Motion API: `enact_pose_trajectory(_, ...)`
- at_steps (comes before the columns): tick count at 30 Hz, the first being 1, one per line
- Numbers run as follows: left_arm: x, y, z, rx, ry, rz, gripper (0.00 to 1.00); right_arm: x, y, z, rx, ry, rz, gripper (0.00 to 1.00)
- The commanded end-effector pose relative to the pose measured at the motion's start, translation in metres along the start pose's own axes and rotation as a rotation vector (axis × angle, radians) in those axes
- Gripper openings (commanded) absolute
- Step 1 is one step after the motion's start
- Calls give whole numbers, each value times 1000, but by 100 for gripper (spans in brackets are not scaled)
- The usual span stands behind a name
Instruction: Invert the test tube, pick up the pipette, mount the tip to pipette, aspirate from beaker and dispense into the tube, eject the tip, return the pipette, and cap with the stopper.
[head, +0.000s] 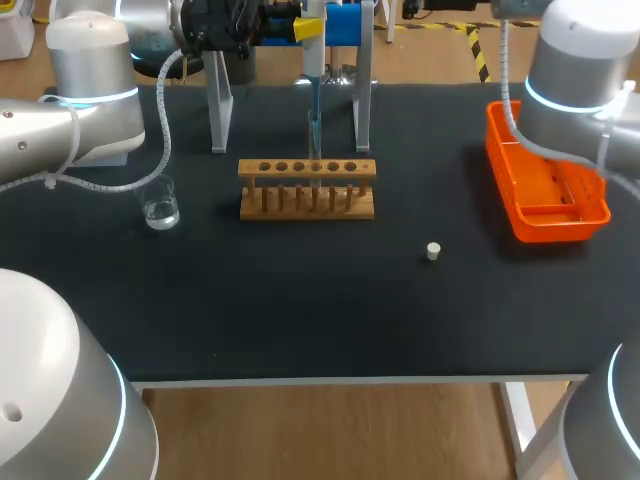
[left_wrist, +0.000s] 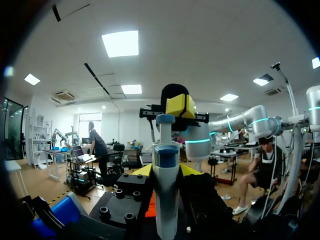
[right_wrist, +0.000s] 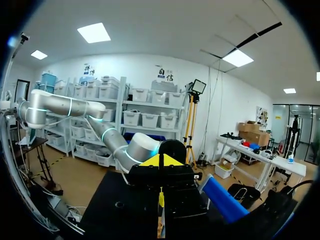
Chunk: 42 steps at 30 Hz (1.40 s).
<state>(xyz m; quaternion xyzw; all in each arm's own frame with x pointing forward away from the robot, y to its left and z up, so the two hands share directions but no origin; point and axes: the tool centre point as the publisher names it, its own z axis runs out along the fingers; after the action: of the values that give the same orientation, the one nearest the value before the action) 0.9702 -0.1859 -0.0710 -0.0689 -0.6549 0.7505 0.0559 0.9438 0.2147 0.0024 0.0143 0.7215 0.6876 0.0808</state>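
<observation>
Left gripper (left_wrist: 166, 171) closed around the upright pipette (head: 313, 55), held above the wooden rack (head: 307, 203), tip (head: 314, 105) reaching the test tube (head: 314, 150) standing in it. Right gripper (right_wrist: 160, 161) pinched shut, empty. Stopper (head: 433, 251) lies right of the rack, beaker (head: 160, 206) left.

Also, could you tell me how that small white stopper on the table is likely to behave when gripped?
The stopper looks small and stubby, so it is probably light and easily nudged aside. It seems round, so it may roll away if tipped onto its side.
</observation>
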Motion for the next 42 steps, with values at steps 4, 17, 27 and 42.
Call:
enact_pose_trajectory(4,-1,0,0,2,4,1,0,-12,2,17,27,-15,12,0)
enact_pose_trajectory(17,-1,0,0,2,4,1,0,-23,0,29,89,-40,39,0)
enact_pose_trajectory(27,-1,0,0,2,4,1,0,-30,-5,36,108,-48,50,0)
enact_pose_trajectory(42,-1,0,0,2,4,1,0,-33,-12,42,109,-47,73,0)
